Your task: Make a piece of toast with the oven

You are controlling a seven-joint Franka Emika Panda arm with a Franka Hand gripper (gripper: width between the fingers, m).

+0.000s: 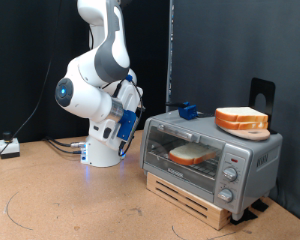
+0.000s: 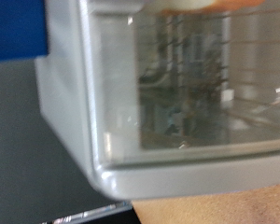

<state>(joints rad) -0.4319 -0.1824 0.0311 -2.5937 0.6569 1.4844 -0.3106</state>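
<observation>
Oven [image 1: 208,157] on tabletop [image 1: 70,205], door shut, toast [image 1: 193,154] inside on rack. Claw [image 1: 129,124] near oven's left side, state indiscernible.

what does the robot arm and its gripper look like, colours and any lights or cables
The arm is glossy white with rounded, bulbous segments and darker grey joints. One round joint cap shows a blue glowing ring. The gripper end carries blue parts and dark fittings. A blue light glows at the white base, and thin cables trail across the table beside it.
</observation>
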